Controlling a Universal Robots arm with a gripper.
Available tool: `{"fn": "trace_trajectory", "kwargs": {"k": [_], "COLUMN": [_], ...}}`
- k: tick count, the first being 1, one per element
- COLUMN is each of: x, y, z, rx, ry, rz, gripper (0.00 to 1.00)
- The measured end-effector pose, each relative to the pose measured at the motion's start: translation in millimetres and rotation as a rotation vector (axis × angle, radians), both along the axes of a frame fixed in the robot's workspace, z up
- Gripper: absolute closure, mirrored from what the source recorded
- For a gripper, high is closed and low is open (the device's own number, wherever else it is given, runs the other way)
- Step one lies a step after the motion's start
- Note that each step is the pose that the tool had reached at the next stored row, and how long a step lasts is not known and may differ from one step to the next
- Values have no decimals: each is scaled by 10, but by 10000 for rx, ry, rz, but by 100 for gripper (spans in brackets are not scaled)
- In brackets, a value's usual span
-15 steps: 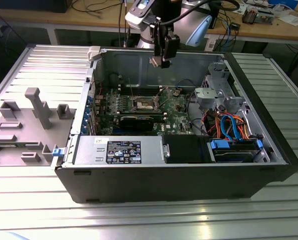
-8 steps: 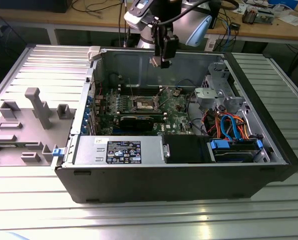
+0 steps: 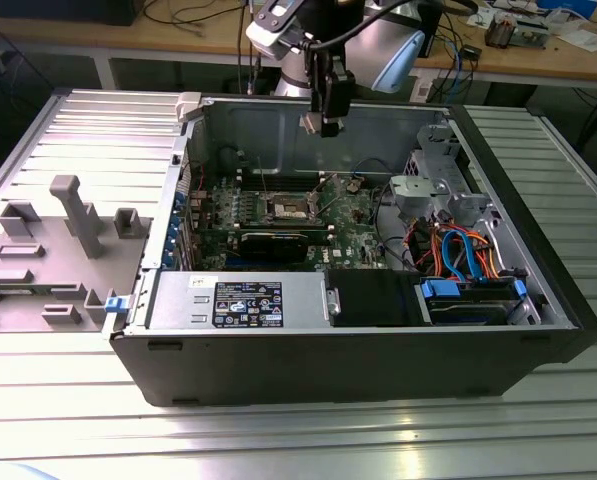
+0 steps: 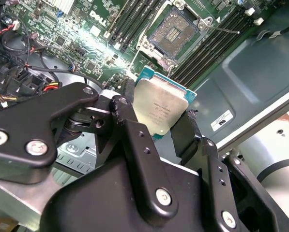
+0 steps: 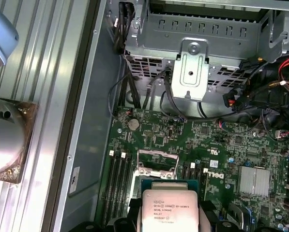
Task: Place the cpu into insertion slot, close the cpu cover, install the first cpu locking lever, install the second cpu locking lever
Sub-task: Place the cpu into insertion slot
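My gripper (image 4: 156, 116) is clamped on the cpu (image 4: 159, 102). In the second wrist view the two black fingers (image 4: 126, 118) press on opposite edges of the chip, its dull silver top faces the camera, and its green rim shows at the free corners. The first wrist view looks down toward the board and shows the same hold, the cpu (image 5: 169, 208) lying flat between the fingers with its top up.

The insertion slot (image 4: 174, 30) lies beyond the chip and well apart from it, with open air between; nothing is touching. Its dark pin field is bare, so I judge the cpu cover is not down over it. I cannot tell whether the metal frame at the slot is that cover raised.

In the exterior view the gripper (image 3: 323, 120) hangs about level with the rim of the far wall of the computer case (image 3: 328, 360). The insertion slot (image 3: 286, 207) sits down on the motherboard (image 3: 353, 235), below the jaws and a little toward the exterior view's left. On the board it lies between two banks of long black memory slots (image 4: 207, 46), nearer the board's far edge than its near one.

The chip is square, so it has no long axis. What counts is that its edges run nearly parallel to those of the insertion slot (image 5: 156, 166) in the first wrist view. I read the gap as mostly height, with a small sideways offset.

The case rests on a ribbed metal table (image 3: 68, 420).
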State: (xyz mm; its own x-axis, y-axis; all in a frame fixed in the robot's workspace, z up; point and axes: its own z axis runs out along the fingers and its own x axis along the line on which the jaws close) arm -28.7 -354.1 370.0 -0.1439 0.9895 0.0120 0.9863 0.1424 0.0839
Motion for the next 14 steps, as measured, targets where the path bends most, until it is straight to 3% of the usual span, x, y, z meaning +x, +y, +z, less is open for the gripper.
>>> {"fn": "trace_trajectory", "kwargs": {"k": [14], "x": [0], "y": [0], "z": [0], "rx": [0], "ry": [0], "rz": [-58], "gripper": [45]}}
